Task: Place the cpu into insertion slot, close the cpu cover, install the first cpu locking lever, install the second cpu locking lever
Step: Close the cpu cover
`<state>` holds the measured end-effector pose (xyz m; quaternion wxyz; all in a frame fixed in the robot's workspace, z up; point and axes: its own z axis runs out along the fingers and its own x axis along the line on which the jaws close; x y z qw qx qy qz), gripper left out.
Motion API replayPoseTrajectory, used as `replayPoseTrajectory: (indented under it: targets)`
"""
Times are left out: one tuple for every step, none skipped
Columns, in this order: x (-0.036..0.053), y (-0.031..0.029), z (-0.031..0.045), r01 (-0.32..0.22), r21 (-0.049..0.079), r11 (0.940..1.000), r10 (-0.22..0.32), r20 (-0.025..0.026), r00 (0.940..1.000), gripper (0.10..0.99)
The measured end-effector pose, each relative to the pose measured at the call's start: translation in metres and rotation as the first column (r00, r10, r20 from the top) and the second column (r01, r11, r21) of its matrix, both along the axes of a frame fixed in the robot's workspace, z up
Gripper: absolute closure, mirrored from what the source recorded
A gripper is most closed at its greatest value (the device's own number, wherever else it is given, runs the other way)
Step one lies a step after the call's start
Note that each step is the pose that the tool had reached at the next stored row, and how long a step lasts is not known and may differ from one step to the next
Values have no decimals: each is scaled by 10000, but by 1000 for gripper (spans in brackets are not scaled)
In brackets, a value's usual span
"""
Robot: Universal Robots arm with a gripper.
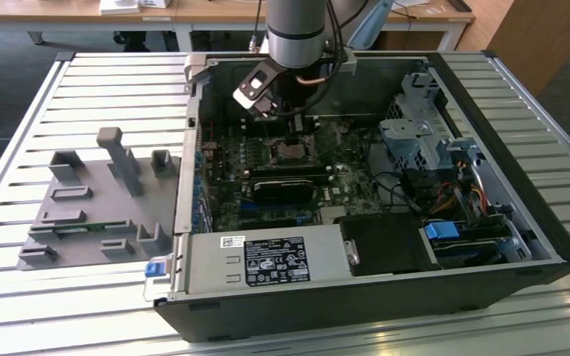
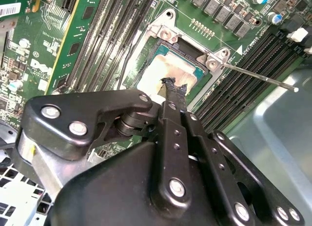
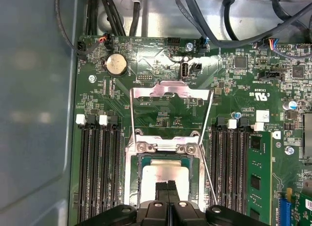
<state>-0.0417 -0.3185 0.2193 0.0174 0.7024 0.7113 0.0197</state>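
On the slatted table [image 1: 97, 81] we see the open computer case [image 1: 364, 297] at centre, with a grey fixture tray [image 1: 77, 215] at nine o'clock of it in the exterior view. The arm [image 1: 295, 30] enters from twelve o'clock. Its gripper [image 3: 168, 189] hangs just over the socket, fingers pinched narrowly together. The cpu cover [image 3: 170, 89], a silver frame, stands flipped open. In the insertion slot [image 3: 142, 160] the cpu [image 3: 163, 170] lies flat, dull silver with a brownish smear. A thin lever [image 2: 258, 77] juts free.
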Motion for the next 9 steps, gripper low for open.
replayPoseTrajectory:
  targets:
    - [0,0,4,0,0,10000,0,-2,10000,980]
    - [1,0,10,0,0,10000,0,-5,10000,980]
    - [1,0,16,0,0,10000,0,-7,10000,980]
    - [1,0,21,0,-1,10000,0,-9,10000,980]
    - [1,0,29,1,0,10000,-1,-9,10000,980]
    - [1,0,38,0,0,10000,0,-9,10000,980]
    - [1,0,51,0,0,10000,0,-8,10000,980]
    - [1,0,68,0,1,10000,0,-8,10000,980]
    - [1,0,89,1,0,10000,-1,-9,10000,980]
